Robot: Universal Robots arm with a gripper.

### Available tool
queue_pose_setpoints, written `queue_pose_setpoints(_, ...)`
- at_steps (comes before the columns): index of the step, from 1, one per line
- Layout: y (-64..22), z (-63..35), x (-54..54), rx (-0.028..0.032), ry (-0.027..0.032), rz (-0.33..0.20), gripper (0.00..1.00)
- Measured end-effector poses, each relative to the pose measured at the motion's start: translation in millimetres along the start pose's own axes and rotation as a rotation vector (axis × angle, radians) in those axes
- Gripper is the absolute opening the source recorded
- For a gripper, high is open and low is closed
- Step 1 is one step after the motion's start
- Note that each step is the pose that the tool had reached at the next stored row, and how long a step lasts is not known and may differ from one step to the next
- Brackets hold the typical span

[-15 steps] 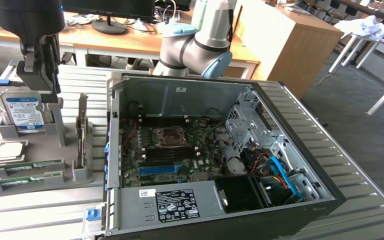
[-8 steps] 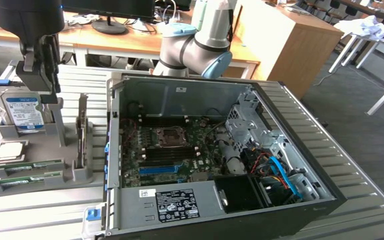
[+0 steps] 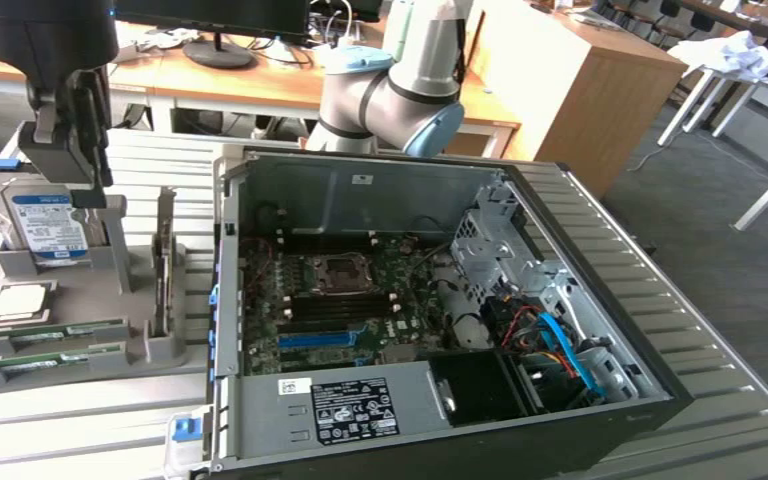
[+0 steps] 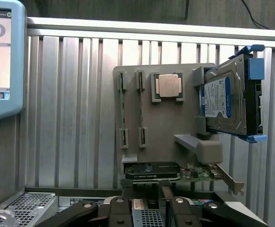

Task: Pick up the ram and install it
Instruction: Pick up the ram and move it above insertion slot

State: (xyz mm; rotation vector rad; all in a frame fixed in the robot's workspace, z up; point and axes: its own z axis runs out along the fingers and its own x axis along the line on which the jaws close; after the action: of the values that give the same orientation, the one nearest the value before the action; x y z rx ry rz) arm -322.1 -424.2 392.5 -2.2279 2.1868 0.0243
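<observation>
Exterior view: gripper (image 3: 77,175) hangs over the hard drive (image 3: 48,228), at the far end of the grey holder (image 3: 157,350) beside the table's (image 3: 77,425) edge on the exterior view's left. In the wrist view the gripper (image 4: 146,190) has its fingers (image 4: 127,189) spread apart with nothing between them: released, empty.

The ram (image 3: 51,333) lies at the holder's near end, well apart from the gripper and untouched. In the wrist view the ram (image 4: 121,109) stands on edge in a narrow slot, with a second slot just beside it. The CPU (image 4: 168,86) and the hard drive (image 4: 227,97) sit further along the holder.

Risks, as judged:
- The stick is thin and on edge. An off-centre pinch would likely tilt it or jam it in the slot.
- The neighbouring slot is close, so spread fingers could catch there.
- The hard drive stands tall, as does the graphics card (image 4: 165,171). A low sideways pass could clip either one.
- The motherboard (image 3: 344,300) lies deep inside the open case (image 3: 357,190). A skewed stick would not seat, and pressing it could bend the board.
</observation>
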Motion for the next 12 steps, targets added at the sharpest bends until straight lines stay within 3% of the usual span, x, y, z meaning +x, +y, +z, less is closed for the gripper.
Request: queue_pose_setpoints(12,3.6,6.0,3.6,0.0000,0.0002,0.000,0.36)
